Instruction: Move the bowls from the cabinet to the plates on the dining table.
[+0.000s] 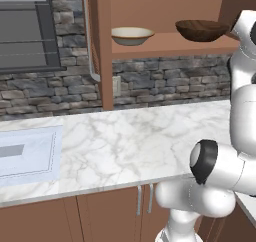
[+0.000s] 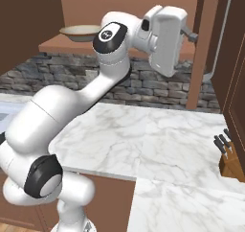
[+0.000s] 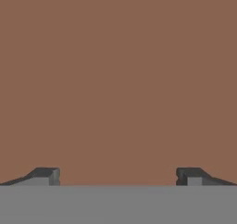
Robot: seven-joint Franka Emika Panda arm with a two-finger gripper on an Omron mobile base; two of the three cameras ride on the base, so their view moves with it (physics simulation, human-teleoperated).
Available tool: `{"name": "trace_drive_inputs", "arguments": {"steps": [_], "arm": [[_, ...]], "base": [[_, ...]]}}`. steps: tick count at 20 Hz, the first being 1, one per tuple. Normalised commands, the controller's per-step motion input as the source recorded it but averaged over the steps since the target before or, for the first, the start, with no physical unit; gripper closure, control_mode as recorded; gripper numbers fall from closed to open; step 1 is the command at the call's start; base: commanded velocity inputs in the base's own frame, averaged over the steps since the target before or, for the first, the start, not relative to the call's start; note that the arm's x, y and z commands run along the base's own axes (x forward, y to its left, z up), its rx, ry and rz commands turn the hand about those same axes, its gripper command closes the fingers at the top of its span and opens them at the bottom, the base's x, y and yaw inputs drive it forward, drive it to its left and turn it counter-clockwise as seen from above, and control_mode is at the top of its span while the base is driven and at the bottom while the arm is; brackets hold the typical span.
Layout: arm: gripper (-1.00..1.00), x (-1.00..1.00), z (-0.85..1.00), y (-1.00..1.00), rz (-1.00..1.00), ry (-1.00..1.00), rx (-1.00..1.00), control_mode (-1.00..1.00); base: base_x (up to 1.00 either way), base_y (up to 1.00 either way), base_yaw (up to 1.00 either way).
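The cabinet [image 1: 105, 46] stands open above the counter. On its shelf the cream bowl [image 1: 131, 35] with a tan rim sits on the left and the dark wood-like bowl [image 1: 202, 30] on the right. The cream bowl [image 2: 79, 32] also shows behind my upper arm. My gripper [image 2: 190, 35] is raised to shelf height, at the right end of the shelf and close to the dark bowl. Its fingertips [image 3: 46, 176] stand wide apart with nothing between them, facing a plain brown cabinet surface [image 3: 118, 79]. The plates and the dining table are out of view.
A marble counter [image 1: 130, 141] runs below the cabinet, with a sink [image 1: 25, 156] at its left. The open doors with long silver handles [image 1: 90, 41] [image 2: 219, 39] flank the shelf. A knife block [image 2: 229, 159] stands on the counter's right.
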Motion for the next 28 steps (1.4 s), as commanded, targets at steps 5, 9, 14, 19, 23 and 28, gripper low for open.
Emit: {"name": "trace_drive_inputs", "arguments": {"steps": [5, 9, 14, 19, 23, 28], "arm": [[-1.0, -0.01, 0.0, 0.14, 0.02, -0.11, 0.07, -1.0], [-1.0, -0.29, 0.0, 0.93, 0.11, -0.16, 0.01, -1.0], [-1.0, -0.27, 0.0, 1.0, 0.16, -0.22, 0.0, -1.0], [-1.0, -0.56, 0.0, 0.92, 0.22, -0.25, 0.0, -1.0], [-1.0, -0.52, 0.0, 0.69, 0.28, -0.23, 0.0, -1.0], [-1.0, -0.11, 0.0, 0.4, 0.31, -0.19, 0.08, -1.0]], "base": [[0.0, 0.0, 0.0], [0.0, 0.0, 0.0], [0.0, 0.0, 0.0], [0.0, 0.0, 0.0], [0.0, 0.0, 0.0], [0.0, 0.0, 0.0]]}}
